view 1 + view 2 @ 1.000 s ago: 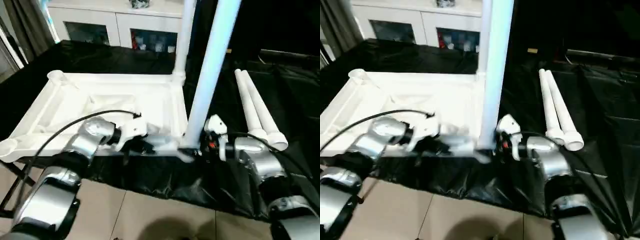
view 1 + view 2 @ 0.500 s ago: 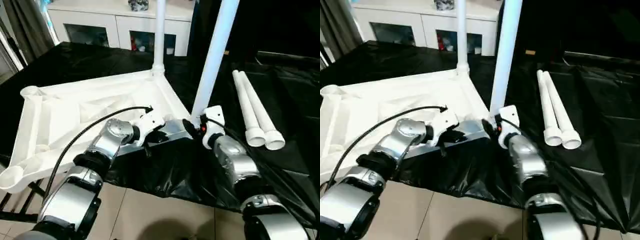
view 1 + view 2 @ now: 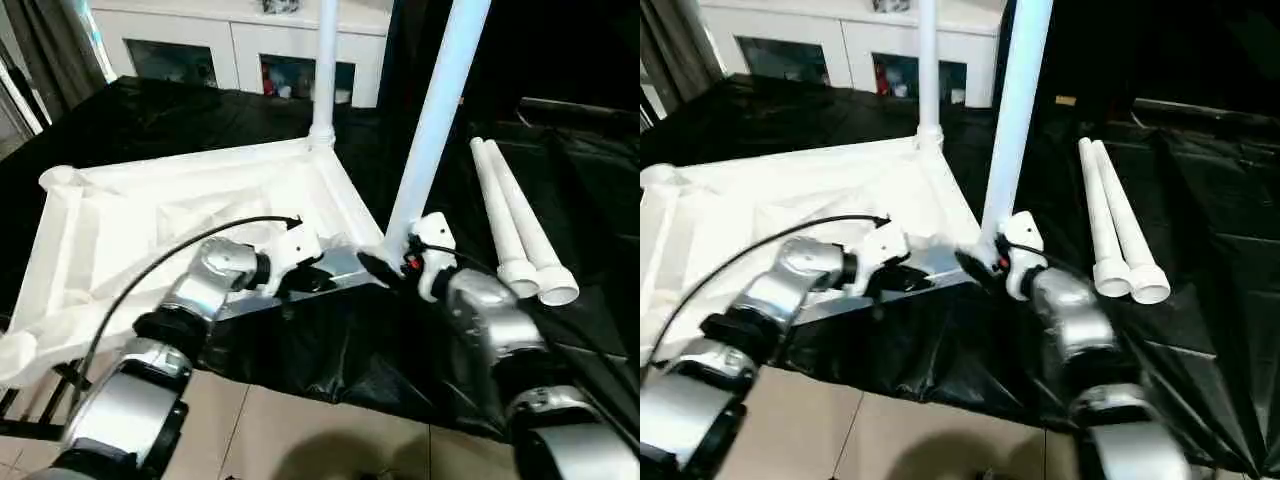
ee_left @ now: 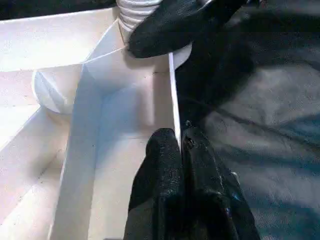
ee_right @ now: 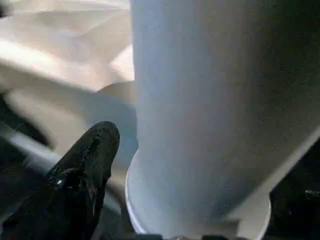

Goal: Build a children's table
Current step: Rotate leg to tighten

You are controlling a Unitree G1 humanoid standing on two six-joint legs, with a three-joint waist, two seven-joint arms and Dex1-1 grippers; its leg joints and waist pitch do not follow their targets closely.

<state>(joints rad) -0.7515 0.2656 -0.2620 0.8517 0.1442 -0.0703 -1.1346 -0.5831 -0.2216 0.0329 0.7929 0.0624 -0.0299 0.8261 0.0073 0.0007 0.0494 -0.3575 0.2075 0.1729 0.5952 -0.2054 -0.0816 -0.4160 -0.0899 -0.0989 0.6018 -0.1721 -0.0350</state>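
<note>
Smooth white plastic tabletop [image 3: 180,205] and legs [image 3: 435,110] lie on crinkled glossy black sheeting [image 3: 320,350].

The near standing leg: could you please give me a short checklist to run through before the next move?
1. Left gripper pinched on the tabletop rim: ok.
2. Near leg standing in its corner socket: ok, though it leans a little.
3. Near leg fully seated: cannot tell.
4. Right gripper clamped on the near leg: not ok, one finger stands apart from it.
5. Far leg upright in its socket: ok.
6. Two spare legs lying on the black cloth beside it: ok.
</note>
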